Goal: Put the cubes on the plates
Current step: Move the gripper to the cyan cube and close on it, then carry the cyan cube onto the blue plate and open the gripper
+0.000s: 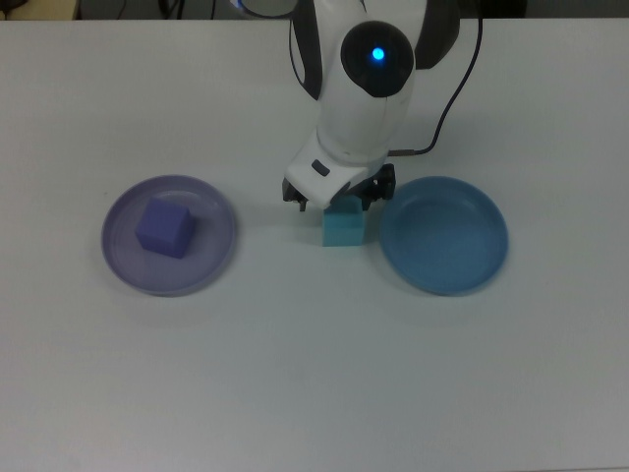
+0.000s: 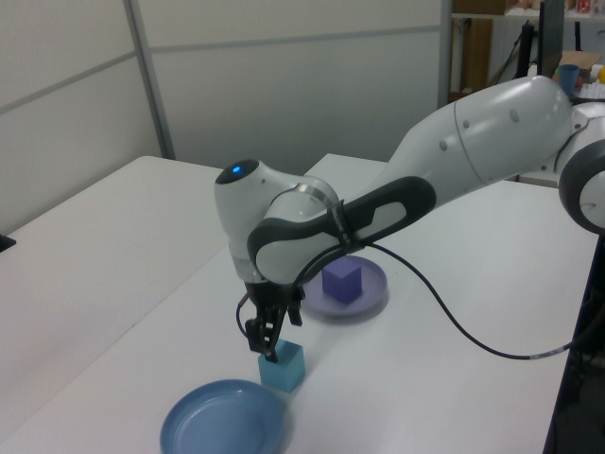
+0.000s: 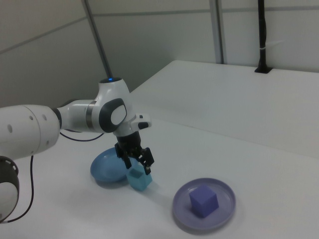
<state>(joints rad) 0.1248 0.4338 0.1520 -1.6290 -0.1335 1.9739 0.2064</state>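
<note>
White tabletop (image 1: 314, 374) fills the top view, and pale wall panels stand behind it in the two side views. Counting the top view as a clock face centred on the table, the lavender plate (image 1: 211, 265) lies at about nine o'clock with the purple-blue cube (image 1: 164, 227) resting inside it, a little toward the plate's nine o'clock side and clear of the rim. The blue plate (image 1: 444, 236) sits at about three o'clock with nothing on it. The teal cube (image 1: 344, 226) stands on the bare table near the centre, just beside the blue plate's nine o'clock rim and well apart from the lavender plate.

The white arm (image 2: 492, 142) reaches in from twelve o'clock in the top view, a blue light glowing on its wrist housing, and a black cable (image 2: 454, 326) loops from it down over the table. The gripper (image 3: 134, 164) points downward directly over the teal cube. Its two dark fingers (image 3: 147, 166) are spread wider than the cube; they hold nothing, and whether either finger touches the cube cannot be told.
</note>
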